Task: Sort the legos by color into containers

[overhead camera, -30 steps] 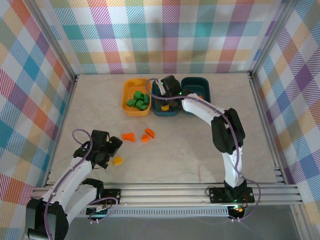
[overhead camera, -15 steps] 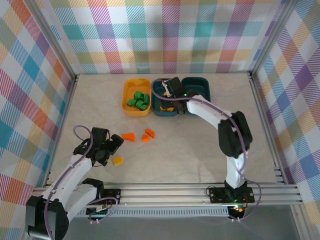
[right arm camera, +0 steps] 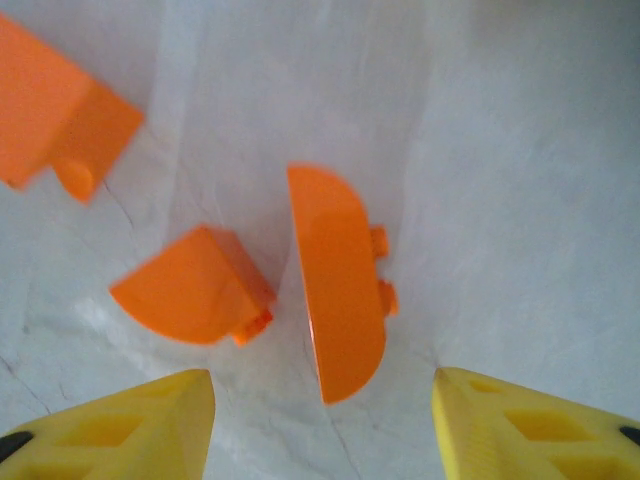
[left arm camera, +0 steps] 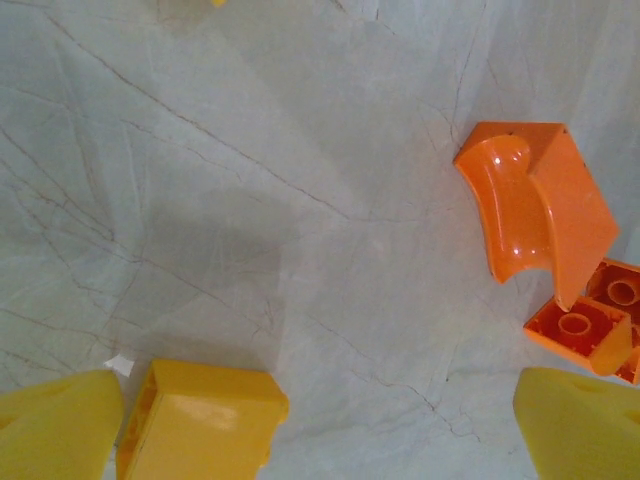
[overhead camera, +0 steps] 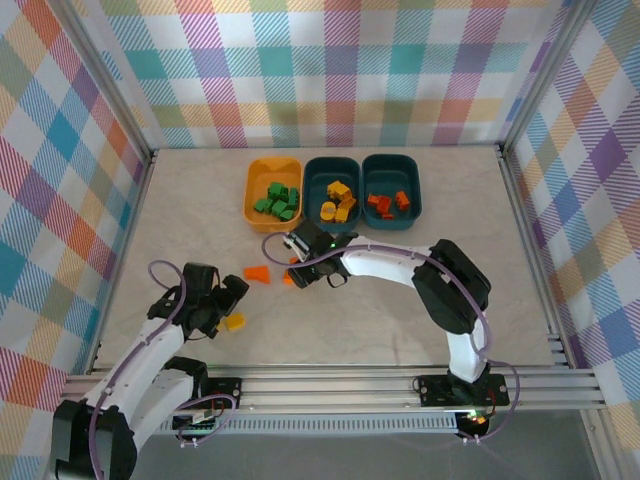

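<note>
Since a second ago the right gripper (overhead camera: pixel 303 272) has left the middle teal bin (overhead camera: pixel 332 160) and dropped low over the bench (overhead camera: pixel 400 330) on the near side of the yellow-orange bin (overhead camera: pixel 250 200); the left gripper (overhead camera: pixel 228 305) has barely shifted. The right gripper hangs over a cluster of orange legos (overhead camera: pixel 258 272) lying near that bin's front edge. Its fingers (right arm camera: pixel 130 425) stand apart with nothing held. In the right wrist view a curved orange lego (right arm camera: pixel 340 285) lies between them, with a rounded orange lego (right arm camera: pixel 195 285) just beside it.

The left gripper sits well nearer than the yellow-orange bin and to its left. Its fingers (left arm camera: pixel 60 425) are spread wide and empty, and a loose yellow lego (left arm camera: pixel 200 425) lies just inside one of them.

Green legos (overhead camera: pixel 277 200) lie in the yellow-orange bin. Yellow legos (overhead camera: pixel 338 200) lie in the middle teal bin, which touches its right side. Orange-red legos (overhead camera: pixel 385 202) lie in the far teal bin (overhead camera: pixel 391 158) beyond that.
</note>
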{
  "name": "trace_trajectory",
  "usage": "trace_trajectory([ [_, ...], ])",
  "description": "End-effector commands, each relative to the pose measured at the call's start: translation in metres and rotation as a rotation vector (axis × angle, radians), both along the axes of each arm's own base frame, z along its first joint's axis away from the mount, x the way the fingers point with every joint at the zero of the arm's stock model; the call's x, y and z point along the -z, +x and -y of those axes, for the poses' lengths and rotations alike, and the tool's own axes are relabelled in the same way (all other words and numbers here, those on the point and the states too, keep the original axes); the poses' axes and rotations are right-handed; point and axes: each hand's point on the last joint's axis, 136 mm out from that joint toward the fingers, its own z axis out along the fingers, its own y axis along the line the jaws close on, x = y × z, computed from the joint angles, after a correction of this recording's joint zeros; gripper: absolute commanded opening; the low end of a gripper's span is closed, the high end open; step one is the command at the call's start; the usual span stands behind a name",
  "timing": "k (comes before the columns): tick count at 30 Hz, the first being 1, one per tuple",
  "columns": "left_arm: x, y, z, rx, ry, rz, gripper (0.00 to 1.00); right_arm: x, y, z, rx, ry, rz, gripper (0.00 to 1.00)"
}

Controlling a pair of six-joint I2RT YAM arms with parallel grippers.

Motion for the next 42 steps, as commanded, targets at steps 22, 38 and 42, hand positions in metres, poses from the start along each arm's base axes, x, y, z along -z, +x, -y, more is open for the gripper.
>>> trace_trajectory([
  [22, -0.003, -0.008, -0.002, -0.008, -0.013, 0.021, 1.00, 0.033, 0.029, -0.019, -0.045, -0.038, -0.013, 0.48],
  [38, -0.006, 0.003, 0.011, 0.017, -0.080, 0.040, 1.00, -0.081, 0.117, 0.103, 0.371, 0.095, 0.223, 0.27],
  [42, -0.005, 0.007, 0.022, 0.062, -0.118, 0.062, 0.99, -0.065, 0.158, 0.173, 0.572, 0.052, 0.155, 0.27],
])
